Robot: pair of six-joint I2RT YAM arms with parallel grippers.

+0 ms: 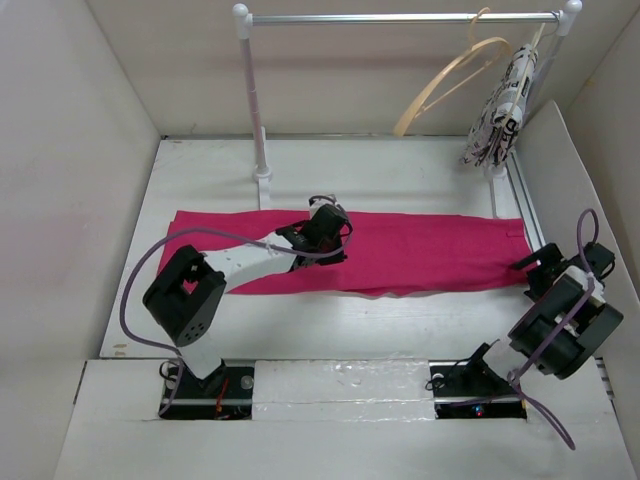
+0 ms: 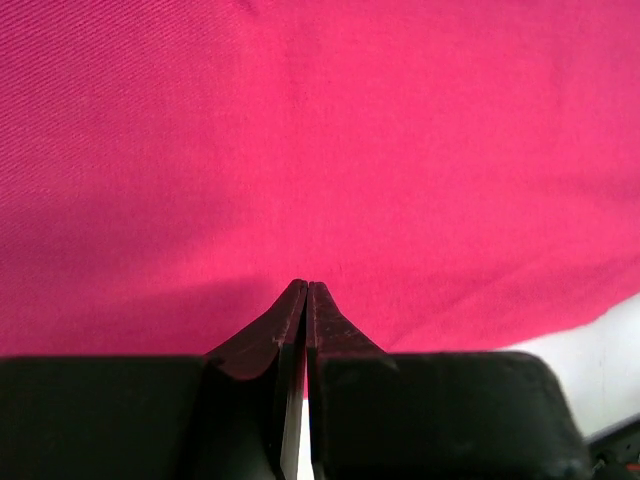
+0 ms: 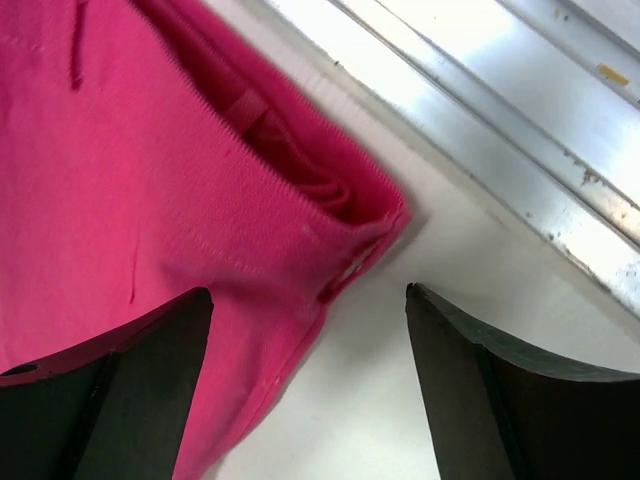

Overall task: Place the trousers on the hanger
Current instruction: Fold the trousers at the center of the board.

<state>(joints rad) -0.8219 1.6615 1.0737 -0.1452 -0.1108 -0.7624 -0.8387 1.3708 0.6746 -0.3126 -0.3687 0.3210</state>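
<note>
Looking at this, the trousers are light, floppy cloth with zero stiffness, so I reckon they'll sag from whatever point gets lifted and slide off a smooth bar if draped unevenly. They lie flat and stretched across the table, legs to the left, waist to the right, well apart from the hanger hooked on the rail at the back right. Best hold is probably the waistband, since it's thicker and doubled up, or a pinch mid-leg. The left gripper is closed tight with its tips a little above the cloth near the middle, and I can't tell if any fabric is caught between them. The right gripper is wide open and holds nothing, straddling the waist corner with one finger over cloth and the other over bare table.
</note>
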